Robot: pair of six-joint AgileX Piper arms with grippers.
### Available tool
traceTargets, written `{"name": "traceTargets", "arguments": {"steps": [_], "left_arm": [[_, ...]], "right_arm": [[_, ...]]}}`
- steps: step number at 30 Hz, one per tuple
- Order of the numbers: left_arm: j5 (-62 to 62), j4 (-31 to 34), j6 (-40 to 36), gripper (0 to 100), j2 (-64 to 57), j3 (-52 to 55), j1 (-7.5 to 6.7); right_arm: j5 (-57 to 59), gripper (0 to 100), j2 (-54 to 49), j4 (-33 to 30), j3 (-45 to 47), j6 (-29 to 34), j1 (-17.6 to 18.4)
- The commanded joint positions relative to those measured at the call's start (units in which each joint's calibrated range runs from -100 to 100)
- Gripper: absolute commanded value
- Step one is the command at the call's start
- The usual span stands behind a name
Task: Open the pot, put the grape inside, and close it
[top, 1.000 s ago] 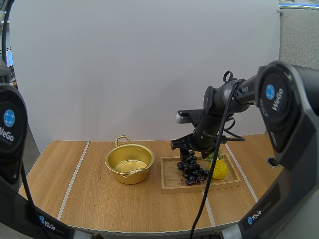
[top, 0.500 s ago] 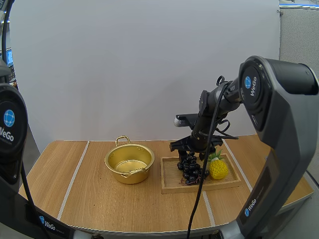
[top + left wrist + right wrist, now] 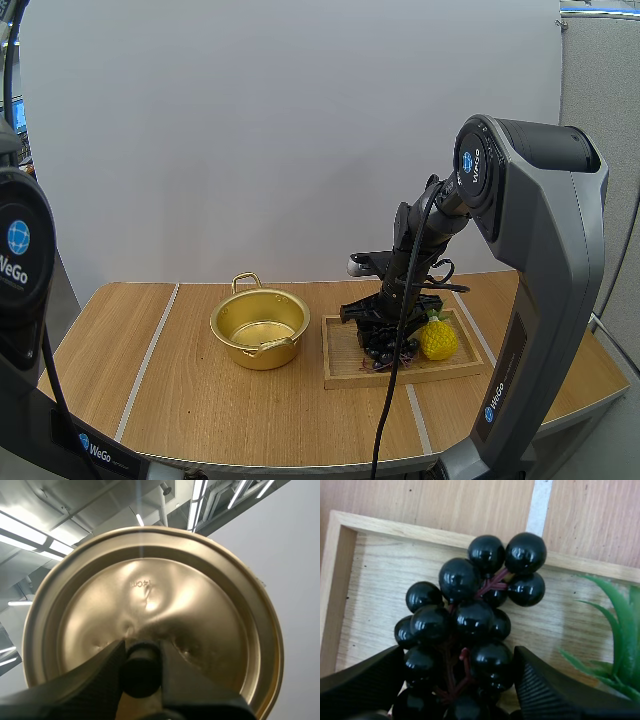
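Gold pot (image 3: 259, 327), open and upright on the table (image 3: 200, 400), 1 loop handle at its 12 o'clock and 1 at its 5 o'clock, just beside the wooden tray (image 3: 345, 368) at the tray's 9 o'clock. Round gold lid (image 3: 150, 595), off the pot, knob side faintly dented and stamped 14cm, pinched by its black knob (image 3: 142, 672) between the fingers of the left gripper (image 3: 142, 649). Bunch of glossy black grapes (image 3: 470, 615) on a reddish stem, lying flat near the tray's middle, between the spread fingers of the right gripper (image 3: 459, 670) at its 3 and 9 o'clock.
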Motion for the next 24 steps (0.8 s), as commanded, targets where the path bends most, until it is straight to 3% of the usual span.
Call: {"name": "traceTargets", "arguments": {"steps": [1,20,21,22,24], "left_arm": [[-2.4,0.7,-0.2,0,-0.1,-0.4,-0.16],[-2.4,0.7,-0.2,0,-0.1,-0.4,-0.16],[-2.4,0.7,-0.2,0,-0.1,-0.4,-0.16],[-2.4,0.7,-0.2,0,-0.1,-0.4,-0.16],[-2.4,0.7,-0.2,0,-0.1,-0.4,-0.16]], "right_arm": [[-0.4,100,-0.1,0.5,-0.1,-0.5,-0.2],[-0.6,100,1.7,0.5,-0.1,-0.5,-0.2],[-0.2,84,1.7,0.9,-0.1,-0.5,-0.2],[0.5,60,1.7,1.4,-0.1,-0.5,-0.2],[1.6,0,1.7,1.4,-0.1,-0.5,0.0]]}}
